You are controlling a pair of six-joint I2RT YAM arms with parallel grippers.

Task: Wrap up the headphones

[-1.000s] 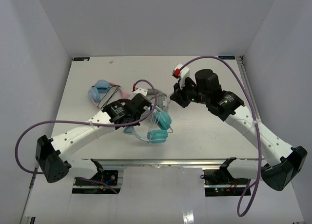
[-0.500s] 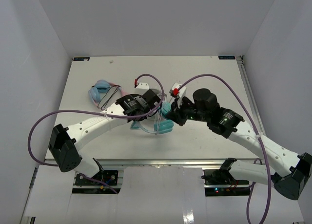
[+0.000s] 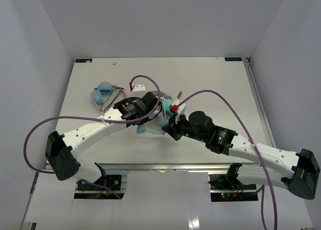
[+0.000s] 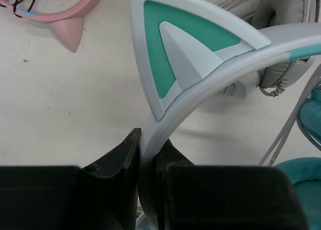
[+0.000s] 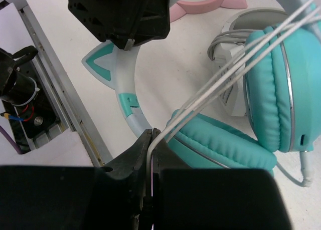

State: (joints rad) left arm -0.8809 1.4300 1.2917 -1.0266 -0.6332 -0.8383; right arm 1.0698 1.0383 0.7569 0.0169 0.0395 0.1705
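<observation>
Near the middle of the flat white table (image 3: 215, 84), both white-and-black arms meet at the small teal over-ear headphones with a pale cat-ear headband (image 4: 183, 57). The left gripper (image 4: 148, 152) is clamped tight on that headband just below a cat-ear point. The right gripper (image 5: 152, 140), just beside an ear cup, pinches the thin whitish cable (image 5: 235, 64), whose strands run straight across the cushions. Behind the teal headphones lie larger grey-white headphones (image 4: 286, 69), and to their left in the top view a light-blue-and-pink pair (image 3: 103, 93). The small dark labels (image 3: 83, 60) at the table's far corners are too small to read.

Headphones (image 4: 193, 64) in left gripper (image 4: 149, 146)
</observation>
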